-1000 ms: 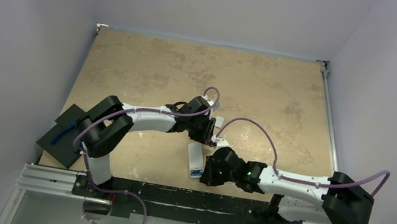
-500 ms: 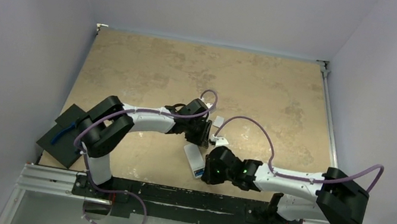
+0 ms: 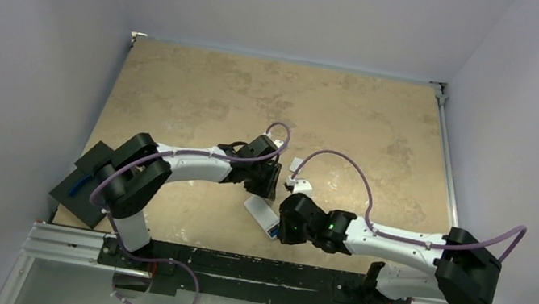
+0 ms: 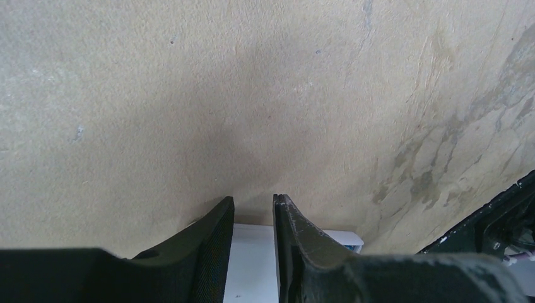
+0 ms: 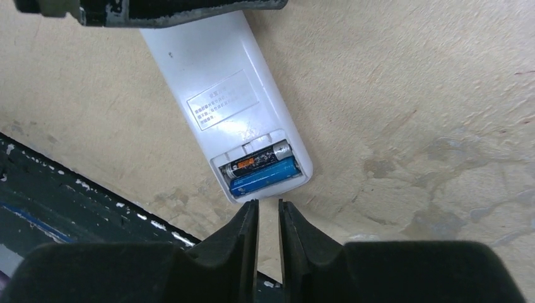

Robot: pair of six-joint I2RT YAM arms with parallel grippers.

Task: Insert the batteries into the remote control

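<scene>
The remote control (image 3: 260,213) lies face down near the table's front edge, its plain white back up (image 5: 221,82). Its battery bay is uncovered and holds the dark battery (image 5: 258,159) and the blue battery (image 5: 264,177) side by side. My left gripper (image 3: 262,186) rests its tips on the remote's far end (image 4: 252,259), jaws nearly shut with a narrow gap and nothing between them (image 4: 252,199). My right gripper (image 3: 281,226) hovers just off the bay end (image 5: 268,203), jaws nearly shut and empty.
A small white square piece (image 3: 299,183) lies just beyond the right gripper. A dark pad with blue-handled pliers (image 3: 86,182) sits at the left front corner. The black frame rail (image 3: 232,264) runs along the near edge, close to the remote (image 5: 63,196).
The remote has turned, its bay end swinging right and its far end moving left. The left gripper shifted left with it. The right gripper moved only a little, staying by the bay end.
</scene>
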